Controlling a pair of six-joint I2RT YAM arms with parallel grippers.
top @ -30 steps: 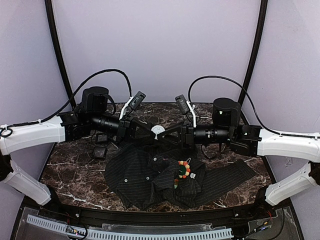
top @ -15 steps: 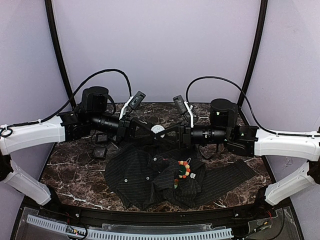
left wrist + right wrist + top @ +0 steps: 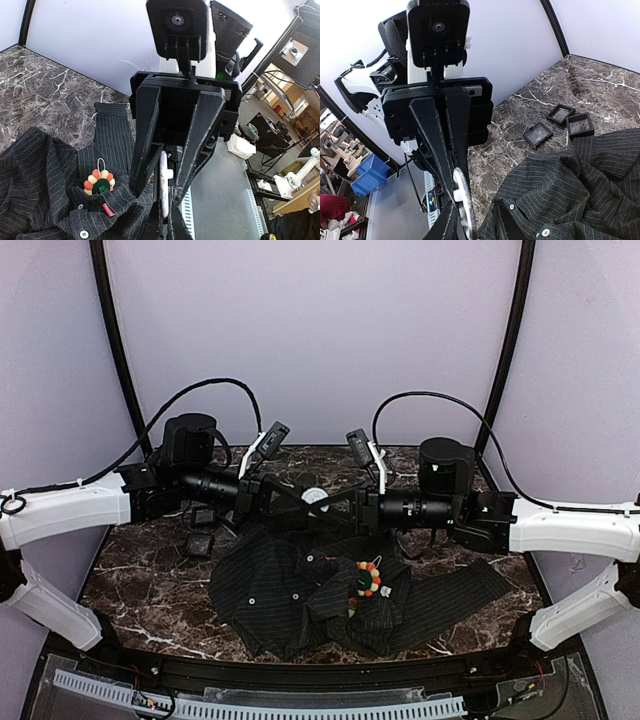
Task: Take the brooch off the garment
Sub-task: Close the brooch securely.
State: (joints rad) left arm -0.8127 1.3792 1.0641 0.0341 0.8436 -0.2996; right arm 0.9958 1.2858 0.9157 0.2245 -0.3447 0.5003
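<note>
Overhead and wrist views of a dark marble table bearing a crumpled black pinstriped shirt. Above its far edge, the two arms reach inward and meet tip to tip. The left gripper has its fingers pressed together, pinching a small white disc by its rim; the right wrist view shows this disc at the closed tips. The right gripper faces it with its fingers partway apart, one on each side of the disc. In the left wrist view a gap shows on both sides, so no contact is seen. Three small square black boxes lie on the bare marble beside the shirt on the left arm's side. The brooch is a flower of orange, red and white beads around a green centre. It sits pinned on the shirt front, just beside a small red tag and near white buttons. It lies below the meeting fingertips, nearer the arm bases and slightly toward the right arm's side. It is well apart from both grippers, and neither touches it.
</note>
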